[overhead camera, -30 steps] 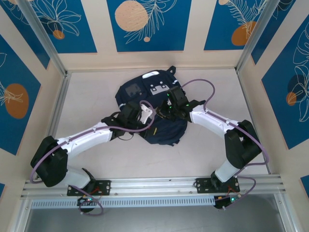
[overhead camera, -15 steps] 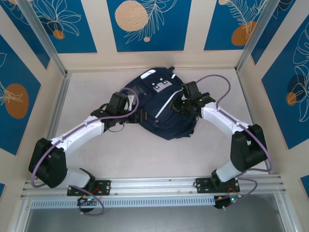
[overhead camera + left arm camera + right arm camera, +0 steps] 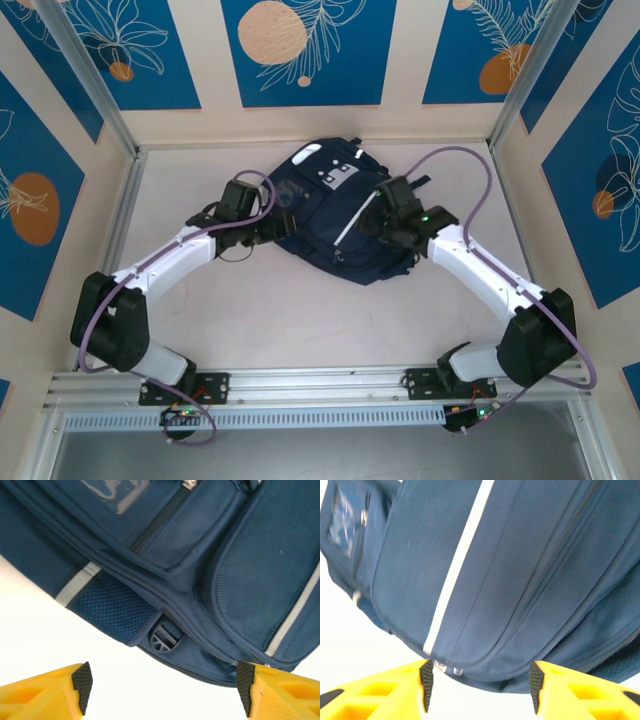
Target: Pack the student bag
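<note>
Your left gripper [image 3: 164, 691] has its yellow jaws spread wide with nothing between them, only bare white table [image 3: 35, 645] under the gap. The student bag [image 3: 200, 555] lies just ahead of the tips, apart from them. Your right gripper [image 3: 481, 686] is spread too and grips nothing. Its tips flank the bag's near edge, where small clear zip pulls [image 3: 446, 669] hang, and you cannot tell whether the pads touch the fabric.

The bag is dark navy cloth with a thin white stripe [image 3: 462, 555], a mesh side pocket [image 3: 107, 611], a black plastic buckle [image 3: 164, 639] and a dark zip [image 3: 160, 522].

From above you see it lying front face up on the far half of the table, between the two grippers. A white-grey patch [image 3: 335, 178] sits near its far end, and the print on it is too small to read
</note>
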Robot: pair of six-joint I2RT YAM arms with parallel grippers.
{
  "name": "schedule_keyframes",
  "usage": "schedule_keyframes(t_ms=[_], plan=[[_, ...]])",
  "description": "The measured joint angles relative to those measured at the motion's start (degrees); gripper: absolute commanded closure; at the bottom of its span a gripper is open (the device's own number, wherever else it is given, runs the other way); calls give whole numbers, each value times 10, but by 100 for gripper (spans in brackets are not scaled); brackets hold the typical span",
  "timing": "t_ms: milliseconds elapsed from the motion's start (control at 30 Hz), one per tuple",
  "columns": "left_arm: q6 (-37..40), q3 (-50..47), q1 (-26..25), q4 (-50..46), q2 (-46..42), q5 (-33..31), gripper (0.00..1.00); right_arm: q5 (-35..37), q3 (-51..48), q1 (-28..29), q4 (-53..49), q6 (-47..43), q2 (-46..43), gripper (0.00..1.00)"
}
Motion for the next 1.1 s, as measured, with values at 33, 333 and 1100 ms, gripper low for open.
schedule_keyframes(t_ms=[33,333,1100], plan=[[-5,0,3,-2,0,-4,18,17,1,32,-11,10,7,50],[-35,-12,35,-17,-10,-28,12,97,83,173,-68,109,181,69],[-38,-34,57,-30,-30,-30,12,189,178,163,-138,188,314,73]])
